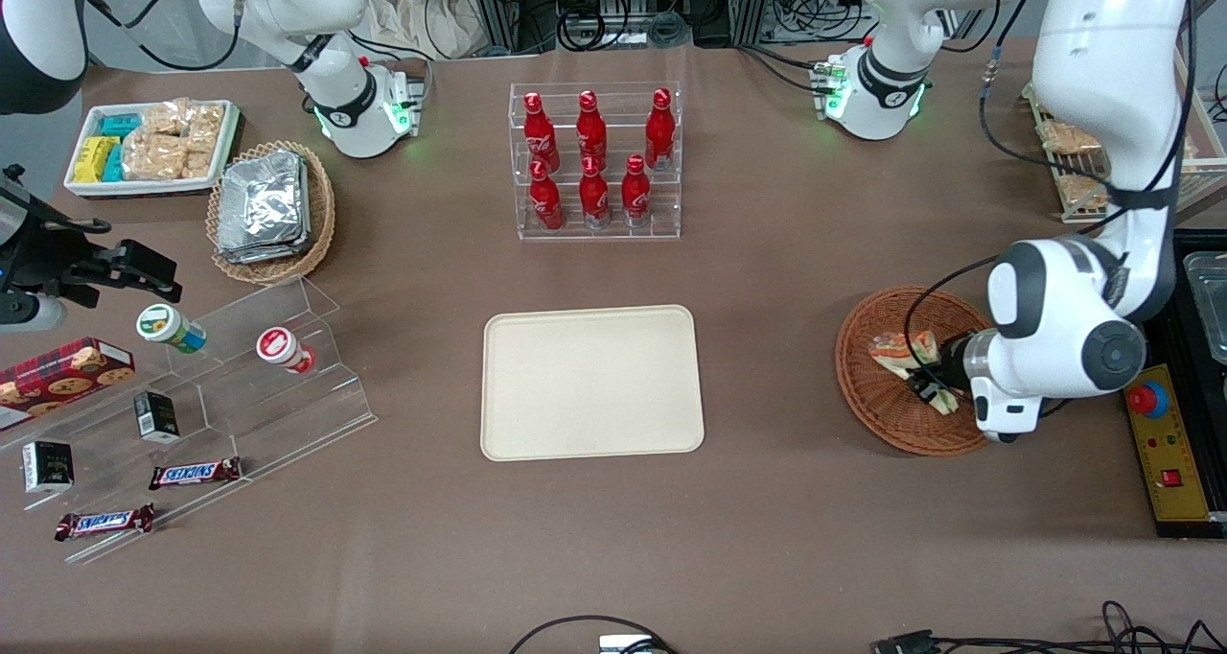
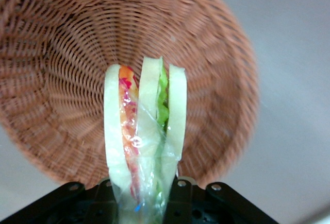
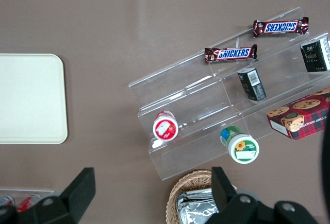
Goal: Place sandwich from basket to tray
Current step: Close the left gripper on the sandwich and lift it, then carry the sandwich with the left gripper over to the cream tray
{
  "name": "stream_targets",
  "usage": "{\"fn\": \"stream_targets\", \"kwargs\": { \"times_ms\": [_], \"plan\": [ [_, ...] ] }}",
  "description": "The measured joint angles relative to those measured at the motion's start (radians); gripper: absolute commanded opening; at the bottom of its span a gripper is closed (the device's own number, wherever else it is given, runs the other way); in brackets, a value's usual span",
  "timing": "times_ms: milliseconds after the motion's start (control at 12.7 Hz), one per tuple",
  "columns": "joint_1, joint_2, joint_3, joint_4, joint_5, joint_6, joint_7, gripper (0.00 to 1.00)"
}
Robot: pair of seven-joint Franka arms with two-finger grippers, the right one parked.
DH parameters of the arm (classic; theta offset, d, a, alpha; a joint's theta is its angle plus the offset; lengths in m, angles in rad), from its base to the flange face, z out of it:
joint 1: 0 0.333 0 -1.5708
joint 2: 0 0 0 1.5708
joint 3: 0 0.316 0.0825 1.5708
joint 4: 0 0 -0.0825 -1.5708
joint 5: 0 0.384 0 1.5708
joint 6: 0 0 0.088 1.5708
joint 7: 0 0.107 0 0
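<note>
Left gripper (image 1: 928, 383) sits low over the round reddish basket (image 1: 868, 390), near the counter edge at the working arm's end. Its fingers (image 2: 178, 193) are closed onto the narrow end of the sandwich (image 2: 144, 131), which stands on edge with the wicker bowl beneath it; whether it has cleared the weave I cannot tell. One sandwich, two baskets, two trays (image 1: 591, 383). The target tray lies bare at mid-counter, well apart from the reddish basket. Judging the load: light, soft white bread, easily crushed, and the clear wrap looks slippery, so a gentle pinch across the bread faces near the wedge's end seems best. Also noted: six red bottles (image 1: 592, 160) in a clear rack, two Snickers bars (image 1: 194, 474).
</note>
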Motion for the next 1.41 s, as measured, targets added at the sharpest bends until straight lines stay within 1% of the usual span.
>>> {"fn": "stream_targets", "kwargs": {
  "times_ms": [236, 393, 629, 864, 1100, 1179, 1414],
  "plan": [
    [-0.002, -0.048, -0.043, 0.112, 0.0, -0.153, 0.085, 0.0],
    [-0.003, -0.048, -0.113, 0.19, 0.0, -0.209, 0.102, 0.0],
    [-0.007, -0.022, -0.237, 0.257, 0.0, -0.212, 0.154, 0.0],
    [-0.01, 0.055, -0.328, 0.301, 0.0, -0.212, 0.265, 0.0],
    [-0.02, 0.168, -0.398, 0.358, 0.0, -0.209, 0.309, 0.0],
    [-0.043, 0.207, -0.407, 0.379, 0.004, -0.205, 0.311, 0.0],
    [-0.119, 0.304, -0.408, 0.408, 0.046, -0.145, 0.311, 0.0]
  ]
}}
